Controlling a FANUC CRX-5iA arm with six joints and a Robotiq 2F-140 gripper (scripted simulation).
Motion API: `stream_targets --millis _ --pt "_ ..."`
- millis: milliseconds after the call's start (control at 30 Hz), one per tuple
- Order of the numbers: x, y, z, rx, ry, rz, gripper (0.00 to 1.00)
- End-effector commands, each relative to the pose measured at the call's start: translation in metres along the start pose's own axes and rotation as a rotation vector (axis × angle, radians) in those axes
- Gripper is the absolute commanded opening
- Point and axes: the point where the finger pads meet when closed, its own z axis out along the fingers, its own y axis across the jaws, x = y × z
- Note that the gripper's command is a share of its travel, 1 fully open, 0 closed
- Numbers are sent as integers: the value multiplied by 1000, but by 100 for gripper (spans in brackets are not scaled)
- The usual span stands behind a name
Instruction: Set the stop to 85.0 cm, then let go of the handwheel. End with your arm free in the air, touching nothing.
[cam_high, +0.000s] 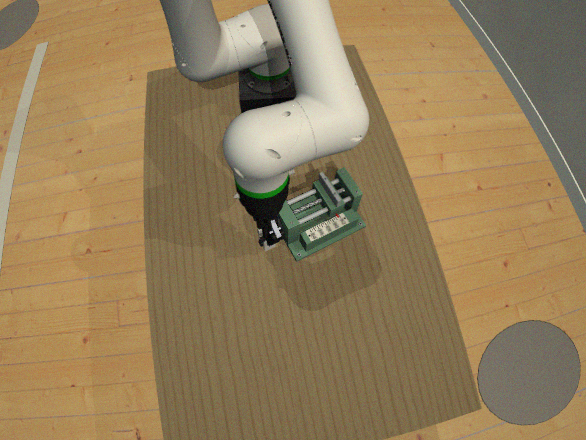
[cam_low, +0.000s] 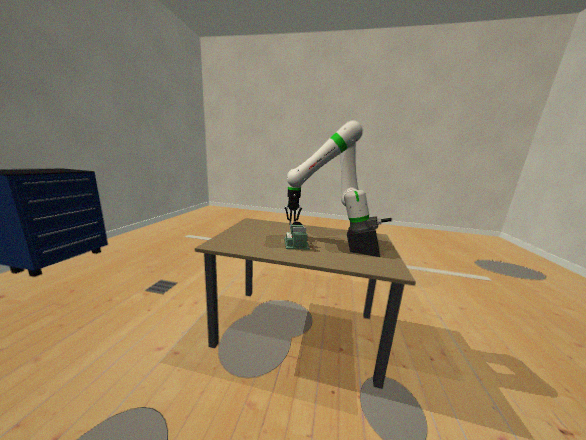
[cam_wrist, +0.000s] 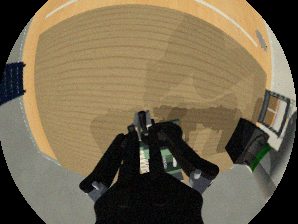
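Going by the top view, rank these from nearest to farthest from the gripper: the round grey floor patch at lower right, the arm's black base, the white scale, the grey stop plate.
1. White scale: right of the gripper
2. Grey stop plate: upper right
3. Black base: top
4. Grey floor patch: lower right

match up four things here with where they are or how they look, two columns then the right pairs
Things:
1. white six-joint robot arm
2. black two-finger hand
3. small red pointer
4. dark blue metal drawer cabinet

Places or looks:
A. standing on the floor, away from the table
B. at the white printed scale, nearer the end away from the hand
C. banded in bright green
D. at the end of the green metal fixture, pointing down

Pairs: 1-C, 2-D, 3-B, 4-A
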Motion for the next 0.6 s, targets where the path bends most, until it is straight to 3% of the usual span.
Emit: stream_targets --millis 0,567 --pt "0 -1 -5 0 0 0 4" --pt "0 5 -29 0 0 0 4"
